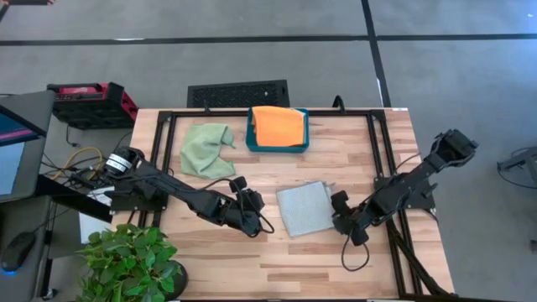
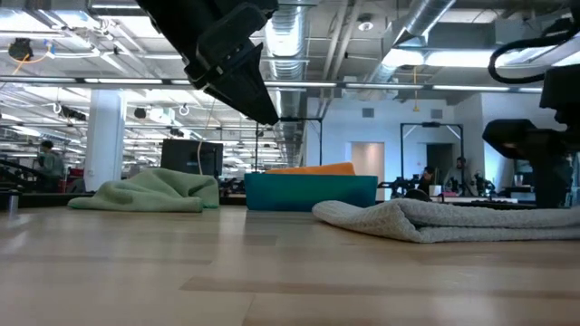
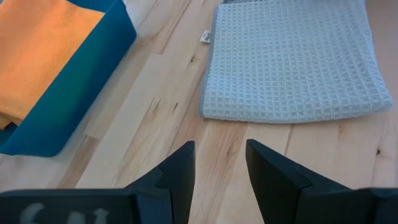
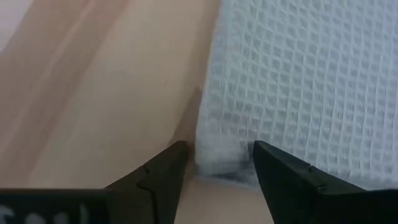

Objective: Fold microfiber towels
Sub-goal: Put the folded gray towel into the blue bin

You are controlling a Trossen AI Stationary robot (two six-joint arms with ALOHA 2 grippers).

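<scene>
Two parted pincers, left and right, empty, flanking the folded grey towel.

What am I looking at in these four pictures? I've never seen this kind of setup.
Two robot arms work at a wooden table. One camera looks down from above, one sits at table height, and one rides on each wrist. The left gripper and right gripper flank a folded grey towel; both are open and hold nothing, the right one's fingers at the towel's edge. A crumpled green towel lies farther back, beside a teal tray holding a folded orange towel.
</scene>
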